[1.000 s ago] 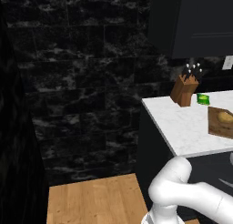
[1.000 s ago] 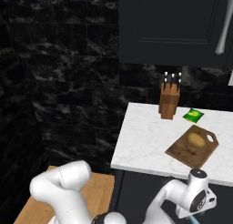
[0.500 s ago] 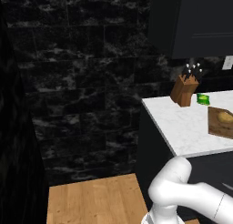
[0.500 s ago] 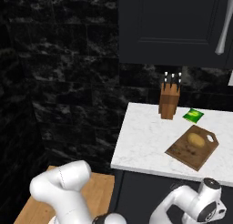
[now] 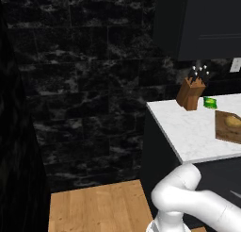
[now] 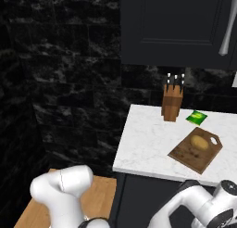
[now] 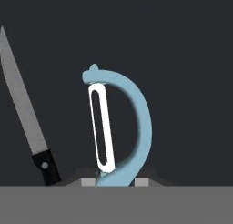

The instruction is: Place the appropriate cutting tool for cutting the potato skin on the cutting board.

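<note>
The cutting tool (image 7: 136, 123), a light-blue curved peeler with a silvery blade (image 7: 101, 127), stands upright in the middle of the hand view against a dark surface. Its lower end runs down between my gripper (image 7: 115, 182), whose fingertips (image 7: 88, 182) stand open on both sides of it, not yet shut on it. The brown cutting board (image 6: 194, 149) lies on the white marble counter (image 6: 148, 139) with the yellowish potato (image 6: 199, 141) on top. The left base view shows the cutting board (image 5: 228, 127) and potato (image 5: 233, 120) at the right edge.
A black-handled knife (image 7: 27, 123) lies slanted just left of the peeler. A brown knife block (image 6: 172, 102) and a green packet (image 6: 196, 117) stand at the counter's back. Dark cabinets hang above, a black tiled wall is to the left, and wooden flooring (image 5: 94, 207) lies below.
In the right base view the arm's wrist has swung further right along the bottom edge. The counter, board and potato have not moved.
</note>
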Available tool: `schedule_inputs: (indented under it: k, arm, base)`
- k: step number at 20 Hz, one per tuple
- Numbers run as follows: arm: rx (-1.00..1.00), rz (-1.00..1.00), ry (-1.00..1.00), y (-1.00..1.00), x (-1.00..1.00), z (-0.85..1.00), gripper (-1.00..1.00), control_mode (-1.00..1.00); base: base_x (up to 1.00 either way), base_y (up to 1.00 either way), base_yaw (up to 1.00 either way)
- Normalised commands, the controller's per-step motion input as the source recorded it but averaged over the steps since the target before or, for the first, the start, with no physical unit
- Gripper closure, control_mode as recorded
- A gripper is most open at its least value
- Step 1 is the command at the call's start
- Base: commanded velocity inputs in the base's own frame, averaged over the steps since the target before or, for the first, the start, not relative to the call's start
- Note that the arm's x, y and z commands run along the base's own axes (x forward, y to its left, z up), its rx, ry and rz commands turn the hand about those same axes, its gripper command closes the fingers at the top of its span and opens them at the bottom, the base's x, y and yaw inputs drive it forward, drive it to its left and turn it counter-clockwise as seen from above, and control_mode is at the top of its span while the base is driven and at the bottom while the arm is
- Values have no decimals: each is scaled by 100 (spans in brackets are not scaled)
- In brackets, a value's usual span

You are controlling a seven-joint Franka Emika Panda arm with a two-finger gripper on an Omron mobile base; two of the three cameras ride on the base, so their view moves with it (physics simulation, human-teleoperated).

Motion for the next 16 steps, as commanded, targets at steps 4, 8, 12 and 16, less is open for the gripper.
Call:
schedule_inputs:
  k: [4, 8, 12, 16]
  arm:
    - [-1, 0, 0, 83, 6, 92, 100, -100]
    - [-1, 0, -5, 65, 16, 92, 100, -100]
    - [0, 0, -5, 47, 30, 73, 100, -100]
    - [0, 0, -10, 34, 45, 57, 100, -100]
  base:
    - [0, 0, 0]
    - [0, 0, 0]
    - [0, 0, 0]
    - [0, 0, 0]
